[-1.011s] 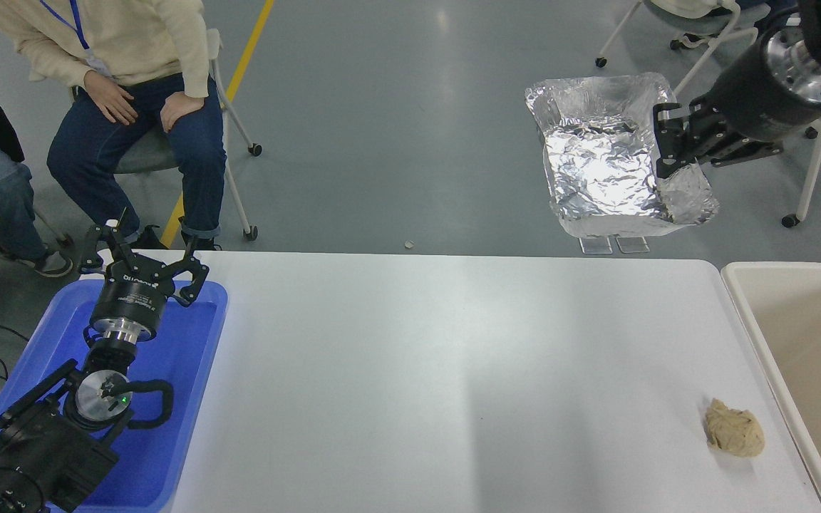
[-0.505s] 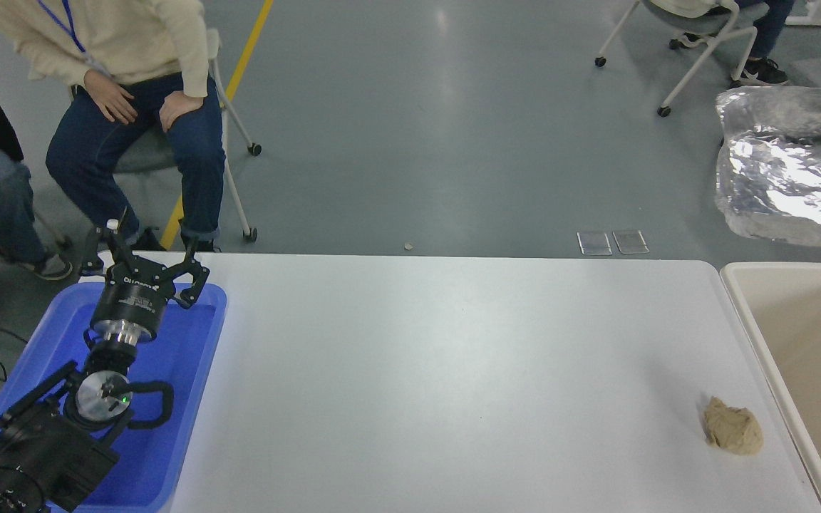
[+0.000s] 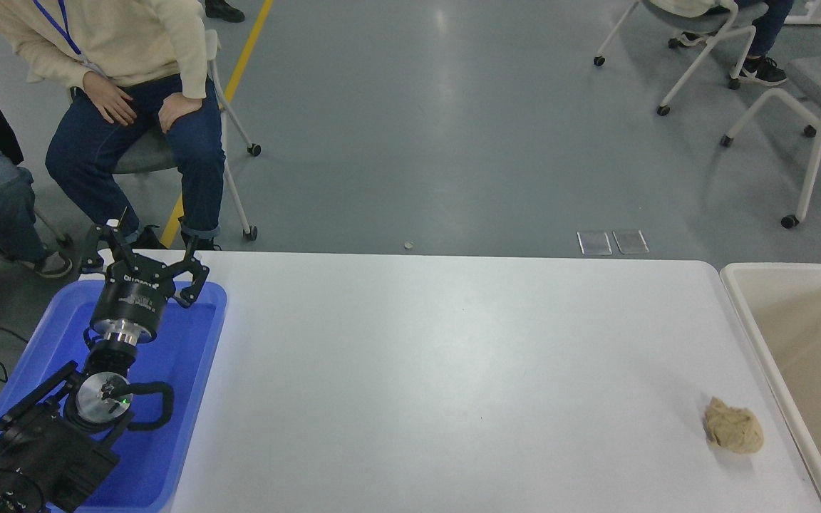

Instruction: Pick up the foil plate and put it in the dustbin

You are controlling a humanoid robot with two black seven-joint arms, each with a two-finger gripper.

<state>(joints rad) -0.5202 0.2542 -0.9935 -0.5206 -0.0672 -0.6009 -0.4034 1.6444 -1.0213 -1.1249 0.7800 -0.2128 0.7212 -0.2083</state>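
The foil plate is out of view. The right arm and its gripper are out of view too. The dustbin (image 3: 745, 313), a large cream-beige tub with a thick pale rim, stands at the table's right edge; the part of its inside that shows holds nothing. My left gripper (image 3: 141, 258) is open and empty, parked over the blue tray at the lower left.
A bright blue shallow tray (image 3: 189, 399) lies at the table's left end under the left arm. A small tan crumpled paper ball (image 3: 734, 426) lies near the dustbin's left wall. People sit on chairs at the upper left (image 3: 132, 92). White chairs stand at the upper right (image 3: 809, 121).
The right gripper carried the foil plate rightward from above the table's far edge and out of the picture past the right edge. The left arm has not moved.
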